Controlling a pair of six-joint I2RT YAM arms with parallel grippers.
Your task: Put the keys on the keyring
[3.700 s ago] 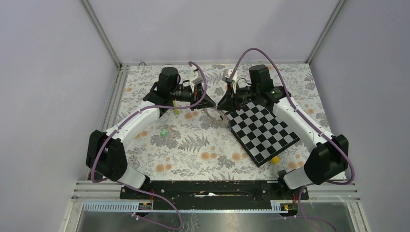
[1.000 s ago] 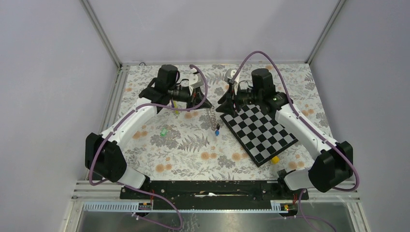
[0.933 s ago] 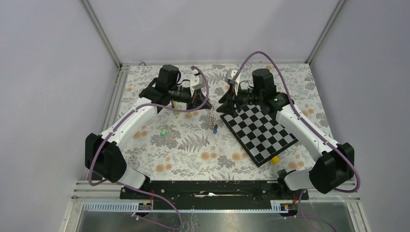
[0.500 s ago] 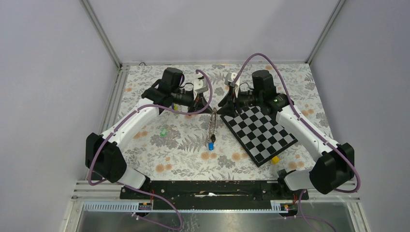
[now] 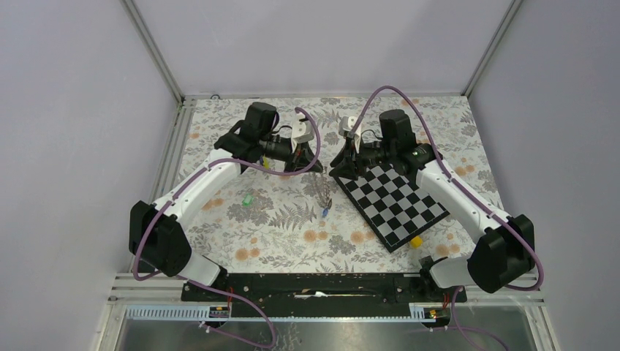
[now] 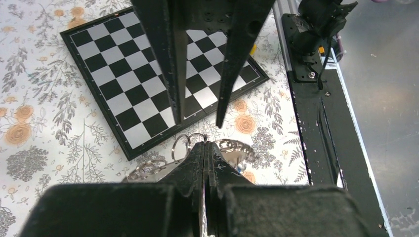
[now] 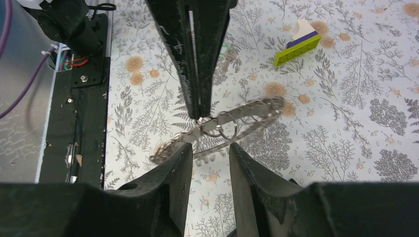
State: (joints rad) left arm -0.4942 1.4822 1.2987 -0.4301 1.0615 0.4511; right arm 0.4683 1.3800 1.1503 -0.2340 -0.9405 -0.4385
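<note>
Risk check, top view: left gripper (image 5: 314, 168) is clamped shut on the top of the keyring (image 5: 322, 191). The keyring hangs as a strand over the middle of the table (image 5: 278, 234), left of the checkerboard (image 5: 395, 197). Blue key (image 5: 324, 212) sits at its low end and looks threaded. Right gripper (image 5: 335, 168) faces it, just beside, jaws apart, nothing in them. Green key (image 5: 247, 199) lies on the table to the left, well apart, not on the ring. Black-brown key: can't find it.

Left wrist view: the pinch is right at the fingertips (image 6: 196, 155), on thin metal, with the keyring's loops just past them. Thin hold. A sideways tug from the other arm likely pulls the keyring out and drops the lot.

Right wrist view: the strand is blurred, so it's probably swinging. Closing on it now risks catching loose links instead of a loop, or missing outright. Both grippers sit near each other, so a misjudged approach means finger-on-finger contact.
</note>
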